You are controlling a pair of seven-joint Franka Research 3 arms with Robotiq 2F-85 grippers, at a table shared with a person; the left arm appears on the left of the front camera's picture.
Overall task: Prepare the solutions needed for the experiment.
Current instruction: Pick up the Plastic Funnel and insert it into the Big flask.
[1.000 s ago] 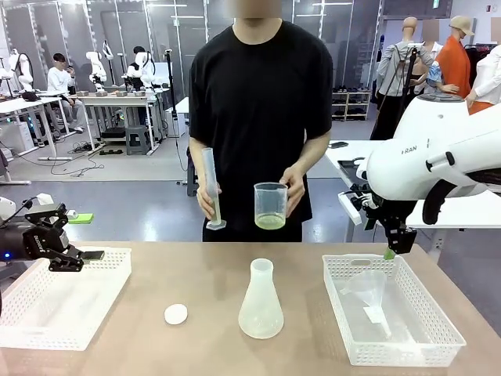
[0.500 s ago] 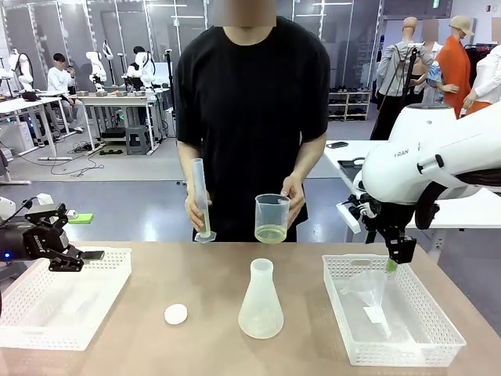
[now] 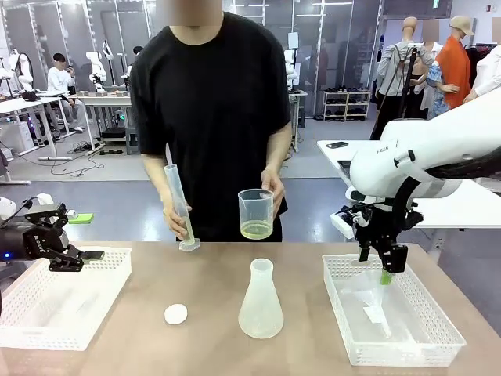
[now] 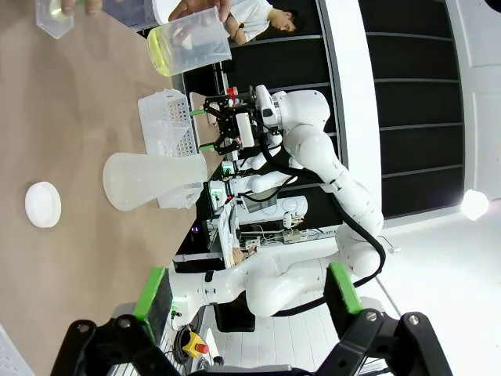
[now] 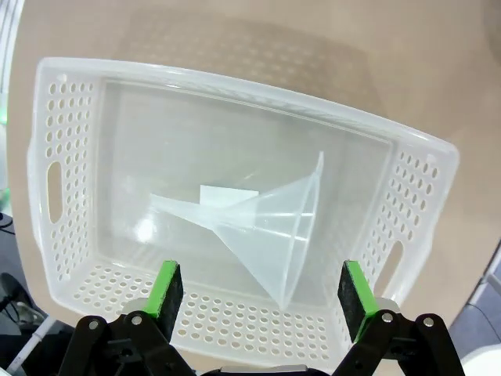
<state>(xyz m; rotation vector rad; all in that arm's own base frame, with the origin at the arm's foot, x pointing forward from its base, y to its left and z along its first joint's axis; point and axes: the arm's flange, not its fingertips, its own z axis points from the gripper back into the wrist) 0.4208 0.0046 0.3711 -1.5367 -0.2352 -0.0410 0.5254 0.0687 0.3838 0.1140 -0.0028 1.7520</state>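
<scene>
On the brown table (image 3: 211, 274), the right gripper (image 5: 262, 290) hangs with fingers wide over the funnel (image 5: 274, 227) in its basket (image 5: 70, 157). The left gripper (image 4: 246, 291) gapes wide too. A frosted flask (image 3: 261, 301) stands mid-table. Beyond it, a person's hand (image 3: 273, 186) holds a beaker (image 3: 256, 205) containing the solutions (image 3: 256, 229).

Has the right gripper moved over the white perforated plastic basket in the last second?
Yes. The right gripper dropped over the white perforated plastic basket, toward the clear plastic funnel inside.
</scene>
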